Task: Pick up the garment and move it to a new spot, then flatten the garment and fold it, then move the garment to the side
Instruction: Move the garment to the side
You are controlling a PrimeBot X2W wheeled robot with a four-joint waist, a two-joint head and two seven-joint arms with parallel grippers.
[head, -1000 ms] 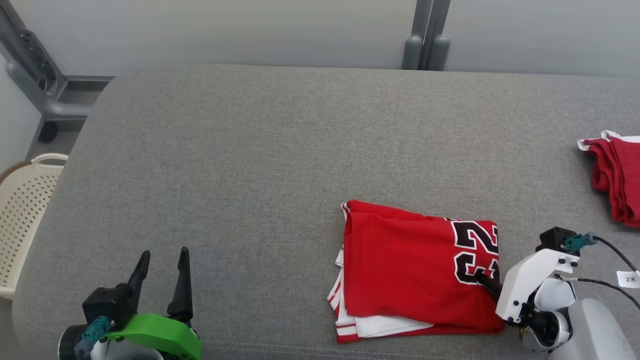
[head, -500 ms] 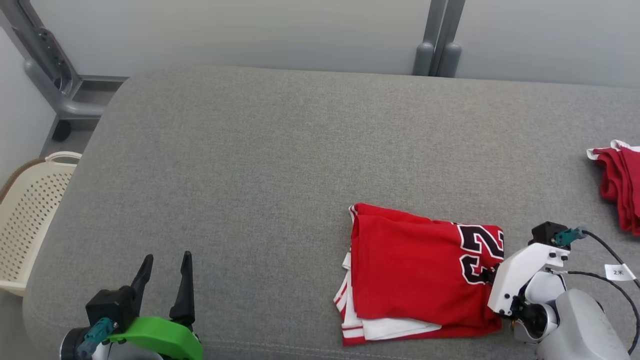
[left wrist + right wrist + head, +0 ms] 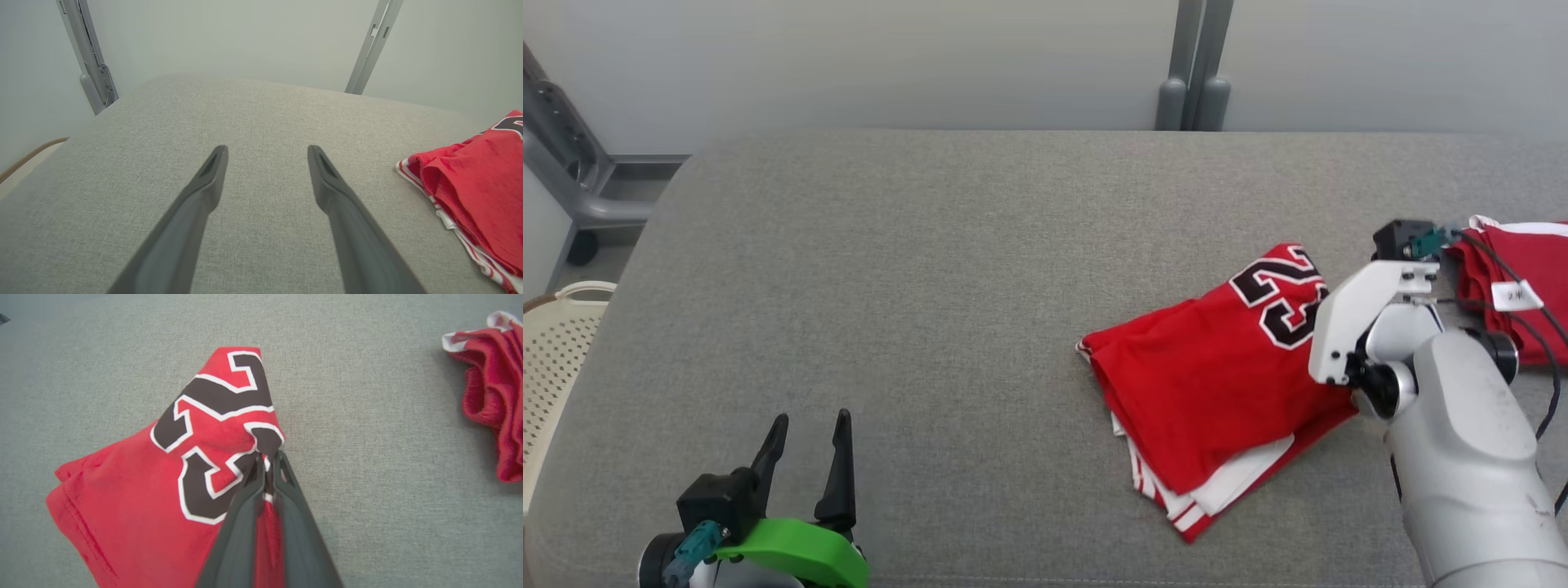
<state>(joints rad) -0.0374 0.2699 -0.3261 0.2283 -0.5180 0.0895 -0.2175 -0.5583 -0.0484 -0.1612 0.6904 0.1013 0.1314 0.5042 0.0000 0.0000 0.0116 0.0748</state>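
1. Head view and right wrist view agree on what has just changed. The right claw (image 3: 267,457) was spread a second ago and is now clenched on the garment (image 3: 1217,367). Its two fingers press together on a bunched tuck of cloth beside the black numerals (image 3: 220,392).
2. The garment has swung round since then. Its numbered corner lay flat at the near right and is now raised and drawn toward the far right. The bundle lies slanted on the bench (image 3: 931,286), nearer the other red pile (image 3: 494,396) than before. The camera has shifted too, so the pile is the safer reference.
3. The folding looks finished, so this is probably the last step, carrying the garment aside, and it seems to be under way.
4. The left claw (image 3: 811,416) is released and holds nothing, hovering over the near left of the bench, well apart from the garment.
5. The garment is a red jersey folded into a compact bundle that rests mostly on the bench right of centre, with only the gripped corner lifted. Striped trim and a white layer fan out at its near edge. Pulled by one corner, those layers could slide apart.
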